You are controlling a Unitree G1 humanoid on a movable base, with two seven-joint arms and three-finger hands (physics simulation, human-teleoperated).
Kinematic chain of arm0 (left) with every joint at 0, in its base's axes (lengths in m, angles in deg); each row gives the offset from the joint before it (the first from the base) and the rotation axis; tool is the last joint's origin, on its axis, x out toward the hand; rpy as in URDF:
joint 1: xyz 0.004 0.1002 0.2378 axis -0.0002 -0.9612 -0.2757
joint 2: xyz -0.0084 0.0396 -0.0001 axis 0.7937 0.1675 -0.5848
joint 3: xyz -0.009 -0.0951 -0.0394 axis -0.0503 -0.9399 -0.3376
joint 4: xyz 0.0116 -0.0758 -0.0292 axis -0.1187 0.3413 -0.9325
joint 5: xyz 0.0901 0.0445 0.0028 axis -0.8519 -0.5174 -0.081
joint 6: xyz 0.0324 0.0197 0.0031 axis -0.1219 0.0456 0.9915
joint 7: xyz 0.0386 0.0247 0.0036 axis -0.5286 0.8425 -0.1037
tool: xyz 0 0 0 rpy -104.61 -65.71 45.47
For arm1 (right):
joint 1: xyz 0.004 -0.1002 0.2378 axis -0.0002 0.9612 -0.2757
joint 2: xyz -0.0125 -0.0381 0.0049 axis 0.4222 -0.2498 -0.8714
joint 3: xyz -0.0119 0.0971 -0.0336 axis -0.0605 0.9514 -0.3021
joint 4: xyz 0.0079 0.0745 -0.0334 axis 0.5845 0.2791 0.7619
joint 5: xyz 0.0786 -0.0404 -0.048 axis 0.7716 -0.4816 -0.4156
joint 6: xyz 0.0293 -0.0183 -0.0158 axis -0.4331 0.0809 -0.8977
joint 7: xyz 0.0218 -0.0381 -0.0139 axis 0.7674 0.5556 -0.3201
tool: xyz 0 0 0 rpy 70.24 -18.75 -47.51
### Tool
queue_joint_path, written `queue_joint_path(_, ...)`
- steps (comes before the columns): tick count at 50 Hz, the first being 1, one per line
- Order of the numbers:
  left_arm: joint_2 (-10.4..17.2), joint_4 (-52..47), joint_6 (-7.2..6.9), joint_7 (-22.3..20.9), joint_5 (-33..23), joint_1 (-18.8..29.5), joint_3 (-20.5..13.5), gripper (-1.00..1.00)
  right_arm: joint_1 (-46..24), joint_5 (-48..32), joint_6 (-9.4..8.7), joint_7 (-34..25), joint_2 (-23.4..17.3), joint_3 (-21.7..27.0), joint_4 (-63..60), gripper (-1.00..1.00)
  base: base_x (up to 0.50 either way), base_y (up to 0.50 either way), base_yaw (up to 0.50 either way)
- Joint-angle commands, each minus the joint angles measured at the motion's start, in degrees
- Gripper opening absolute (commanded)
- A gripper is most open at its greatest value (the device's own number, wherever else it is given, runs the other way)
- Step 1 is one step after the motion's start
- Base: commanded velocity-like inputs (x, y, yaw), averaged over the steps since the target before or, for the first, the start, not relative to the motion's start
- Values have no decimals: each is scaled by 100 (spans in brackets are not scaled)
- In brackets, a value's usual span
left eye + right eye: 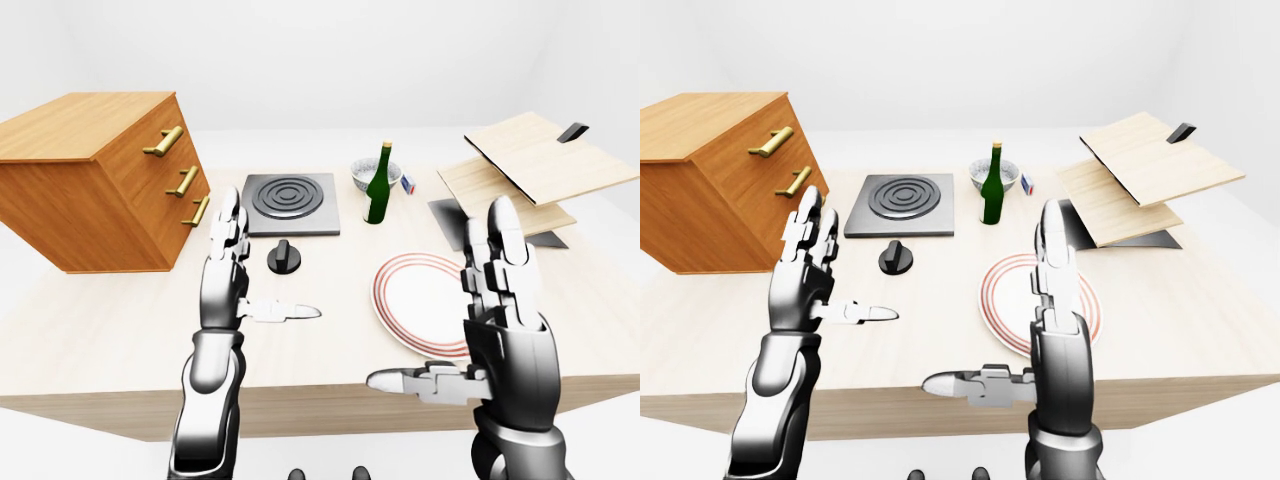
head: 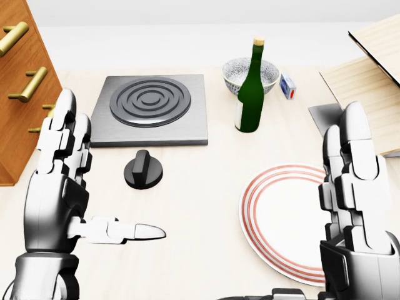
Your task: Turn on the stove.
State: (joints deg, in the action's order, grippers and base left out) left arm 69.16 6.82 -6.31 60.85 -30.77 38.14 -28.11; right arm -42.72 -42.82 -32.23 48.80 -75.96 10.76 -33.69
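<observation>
A grey square stove (image 2: 150, 110) with a dark ringed burner lies on the table in the upper middle of the head view. Just below it sits its black round knob (image 2: 143, 170), its ridge pointing up the view. My left hand (image 2: 69, 187) is open at the lower left, fingers upright and thumb stretched right, left of and below the knob and not touching it. My right hand (image 2: 353, 194) is open too, fingers upright, hovering over the plate's right side.
A red-rimmed white plate (image 2: 281, 219) lies right of the knob. A green bottle (image 2: 250, 87) and a patterned bowl (image 2: 240, 72) stand right of the stove, with a small box (image 2: 287, 85) beyond. A wooden drawer chest (image 1: 95, 180) is at left, wooden boards (image 1: 525, 165) at right.
</observation>
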Motion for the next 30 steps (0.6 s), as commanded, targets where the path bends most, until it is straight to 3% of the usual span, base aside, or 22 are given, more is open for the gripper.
queue_joint_path(1,-20,693,0,53,-27,503,-43,100,5,61,0,365,-33,-132,-158,100,0,0,0)
queue_joint_path(12,-9,1758,0,203,-1,1141,-156,100,105,-87,0,157,-76,-272,-402,100,0,0,0)
queue_joint_path(30,16,2007,0,273,69,1295,-199,100,96,-153,0,8,-14,-295,-402,100,0,0,0)
